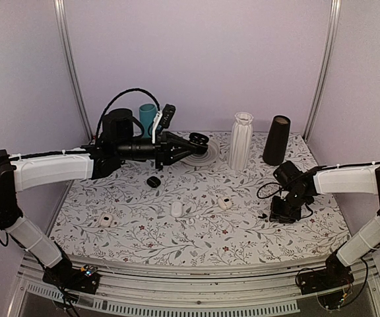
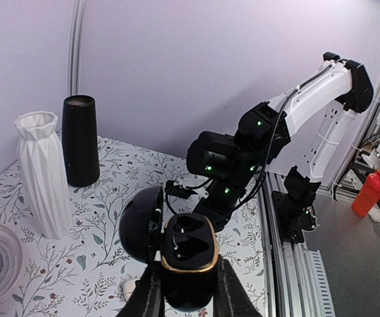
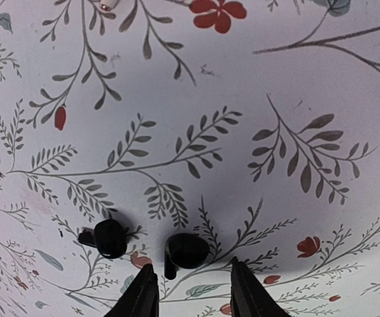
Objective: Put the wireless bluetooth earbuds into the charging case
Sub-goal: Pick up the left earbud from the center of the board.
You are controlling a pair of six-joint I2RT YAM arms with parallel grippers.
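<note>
The black earbud (image 3: 185, 251) you want lies on the floral table (image 3: 256, 99), its stem pointing back toward the fingers. A second black earbud (image 3: 109, 238) sits just beside it, the two not touching. Your right gripper (image 3: 193, 294) hangs low over the first one, jaws apart and standing either side of it without contact. That straddle looks set for a pinch across the bud's body. I judge the neighbour is close enough that the finger on its side could nudge it as you close.

The charging case (image 2: 189, 254) is off the table. Your left gripper (image 2: 189, 296) is clamped on its lower half, holding it raised with the lid (image 2: 139, 224) swung back and the sockets facing up toward the right arm (image 2: 322, 89). Held that way, as I read it, it gives you an open, steady target to bring the bud to.

Further out, the top view shows a white case (image 1: 176, 209) and a closed black case (image 1: 153, 181) lying on the table between the arms. A white vase (image 1: 241, 140) and a black cylinder (image 1: 276, 140) stand at the back, well apart from both grippers.
</note>
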